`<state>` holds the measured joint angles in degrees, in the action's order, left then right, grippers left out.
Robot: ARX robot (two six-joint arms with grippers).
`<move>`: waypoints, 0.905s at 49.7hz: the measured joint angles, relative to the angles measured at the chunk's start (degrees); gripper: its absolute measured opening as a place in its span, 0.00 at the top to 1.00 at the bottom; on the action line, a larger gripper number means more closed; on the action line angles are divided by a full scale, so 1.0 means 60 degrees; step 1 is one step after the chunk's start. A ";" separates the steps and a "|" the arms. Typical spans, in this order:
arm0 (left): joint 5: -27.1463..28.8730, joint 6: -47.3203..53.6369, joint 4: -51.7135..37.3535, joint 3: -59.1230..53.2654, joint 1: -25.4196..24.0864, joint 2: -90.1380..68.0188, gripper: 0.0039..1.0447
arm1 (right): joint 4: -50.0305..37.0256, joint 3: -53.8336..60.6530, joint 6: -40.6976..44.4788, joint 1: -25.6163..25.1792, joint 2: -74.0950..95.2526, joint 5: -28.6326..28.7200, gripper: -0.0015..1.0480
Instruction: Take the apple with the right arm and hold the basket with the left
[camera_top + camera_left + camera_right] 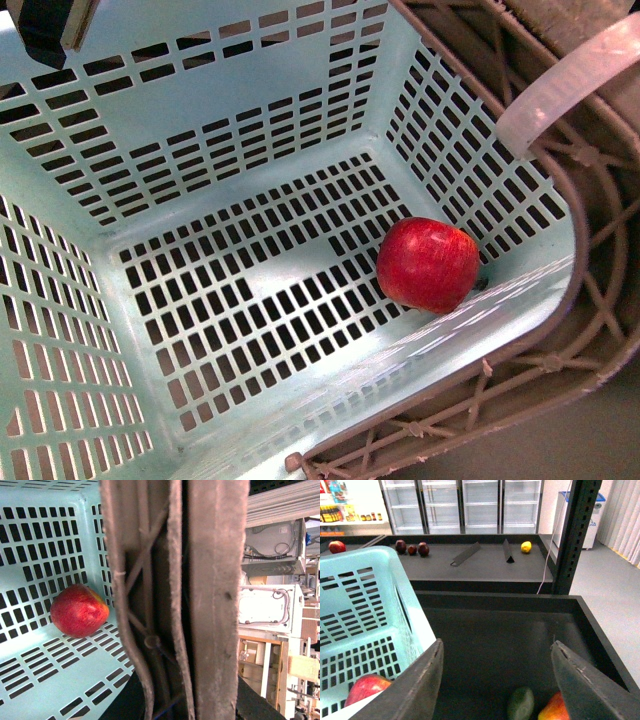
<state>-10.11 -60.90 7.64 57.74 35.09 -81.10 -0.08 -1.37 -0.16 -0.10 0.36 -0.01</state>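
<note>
A red apple [428,265] lies on the slotted floor of the mint-green basket [250,130], close to its right wall. It also shows in the left wrist view as the apple [79,611] and at the right wrist view's edge as the apple [365,689]. My left gripper [185,700] is shut on the basket's brownish-grey folded handles [215,605]. A white zip tie [570,80] loops round the handle. My right gripper [496,647] is open and holds nothing. It hangs over a black bin [600,630], just beside the basket [365,605].
Below the right gripper, a dark green oval fruit [521,704] and a yellow-orange fruit [554,707] lie in the bin. A dark shelf behind carries dark red fruits [412,547] and a yellow one [526,546]. A black post [577,530] rises at the bin's far corner.
</note>
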 joint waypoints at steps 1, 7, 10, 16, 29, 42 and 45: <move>0.0000 0.0000 0.0000 0.0000 0.0000 0.0000 0.84 | 0.0000 0.0000 0.0000 0.0000 0.0000 -0.0004 0.32; -0.0004 -0.0004 0.0000 0.0000 0.0000 0.0000 0.84 | 0.0000 0.0000 -0.0004 0.0000 0.0000 0.0000 0.08; -0.0007 -0.0004 0.0000 -0.0004 0.0000 0.0000 0.84 | 0.0000 0.0000 0.0000 0.0000 0.0000 0.0000 0.08; 0.0000 0.0000 0.0000 0.0000 0.0000 0.0000 0.84 | 0.0000 0.0000 0.0000 0.0000 0.0000 0.0000 0.08; 0.2594 -0.0943 0.0495 0.0171 0.0375 -0.0007 0.84 | 0.0000 0.0000 0.0000 0.0000 -0.0004 0.0000 0.08; 0.5563 -0.2091 0.0295 0.0375 -0.0437 -0.0036 0.84 | 0.0000 0.0000 0.0000 0.0000 -0.0007 -0.0004 0.08; 0.5421 -0.2237 0.0168 0.0372 -0.0940 -0.0036 0.84 | 0.0000 0.0000 0.0000 0.0000 -0.0007 0.0000 0.08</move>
<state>22.41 -74.32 8.64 59.96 29.45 -81.32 -0.08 -1.37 -0.16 -0.10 0.32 -0.01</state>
